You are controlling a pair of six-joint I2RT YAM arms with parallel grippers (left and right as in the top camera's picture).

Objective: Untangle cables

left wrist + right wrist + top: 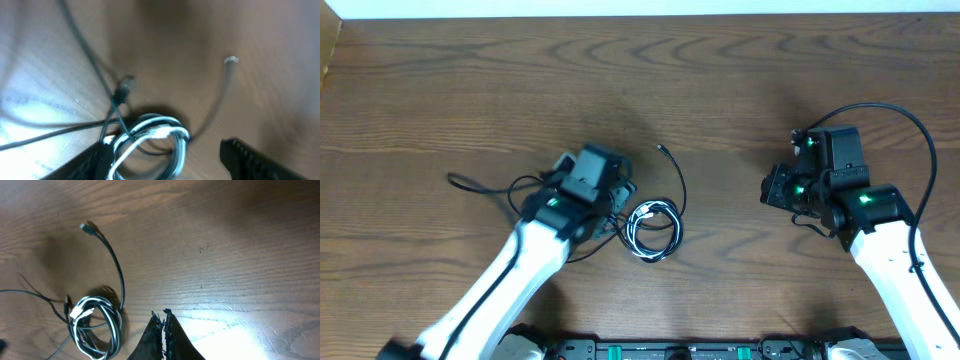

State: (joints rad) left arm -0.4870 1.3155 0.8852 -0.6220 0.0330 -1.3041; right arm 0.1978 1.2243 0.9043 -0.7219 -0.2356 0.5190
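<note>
My left arm comes up from the near-left edge and leans over the table (770, 80) toward the middle, wrist bent down. The left gripper (618, 198) sits at the left edge of the cables (620, 215). The overhead view hides its tips, but its own wrist camera, though blurred, shows both fingers (252, 159) spread apart with the white cable (150, 145) coiled between them. I cannot tell whether either finger touches it. A black cable (470, 184) trails left from the pile. A second black cable (677, 190) arcs from the coil toward the far side, ending in a plug (661, 149). Only the wrist views show another small plug (126, 86) beside the coil. On the right, my right arm reaches in from the near-right corner. The right gripper (772, 188) faces left, well apart from the cables. Its wrist camera shows the fingers pressed together, holding nothing.
</note>
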